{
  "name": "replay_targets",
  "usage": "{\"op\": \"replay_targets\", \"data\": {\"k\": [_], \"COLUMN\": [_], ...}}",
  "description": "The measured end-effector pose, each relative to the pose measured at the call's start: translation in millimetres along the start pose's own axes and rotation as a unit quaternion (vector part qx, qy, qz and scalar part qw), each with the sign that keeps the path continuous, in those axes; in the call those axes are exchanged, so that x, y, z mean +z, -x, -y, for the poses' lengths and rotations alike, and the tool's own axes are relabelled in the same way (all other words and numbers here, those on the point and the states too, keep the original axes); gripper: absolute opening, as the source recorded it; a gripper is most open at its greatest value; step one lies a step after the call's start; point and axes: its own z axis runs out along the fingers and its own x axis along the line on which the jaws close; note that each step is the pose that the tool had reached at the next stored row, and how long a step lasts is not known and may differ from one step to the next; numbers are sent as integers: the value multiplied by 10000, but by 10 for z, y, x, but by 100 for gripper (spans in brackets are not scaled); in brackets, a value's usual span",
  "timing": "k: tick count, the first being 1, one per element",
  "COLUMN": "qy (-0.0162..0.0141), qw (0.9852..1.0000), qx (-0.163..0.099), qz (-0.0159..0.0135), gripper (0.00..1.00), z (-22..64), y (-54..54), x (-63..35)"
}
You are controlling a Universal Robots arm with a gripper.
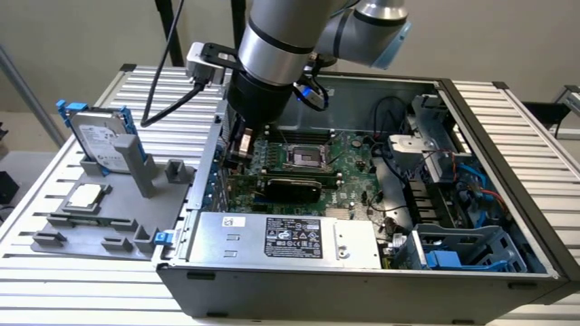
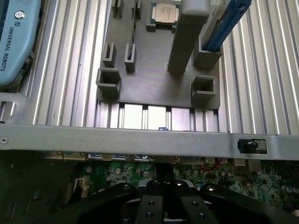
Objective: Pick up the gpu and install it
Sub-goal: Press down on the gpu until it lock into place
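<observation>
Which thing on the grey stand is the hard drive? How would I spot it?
Look at the grey holder tray beside the open computer case, on the exterior view's left. At the tray's far end the hard drive stands on edge, silver, with blue rails. The flat square chip nearby lies down.

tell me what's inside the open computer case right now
Inside the computer case: a green motherboard with a CPU socket, a dark card lying across it, a power supply and cables. The arm reaches in, covering the board's corner beneath it and its gripper.
</observation>
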Motion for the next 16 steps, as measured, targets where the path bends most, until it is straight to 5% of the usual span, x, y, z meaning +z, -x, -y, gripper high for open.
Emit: {"op": "replay_targets", "data": {"k": [7, 16], "qy": [68, 75], "qw": [10000, 10000], "qx": [9, 16], "qz": [2, -18], "gripper": [11, 11], "z": [-8, 5], "y": [1, -1], "x": [-20, 14]}}
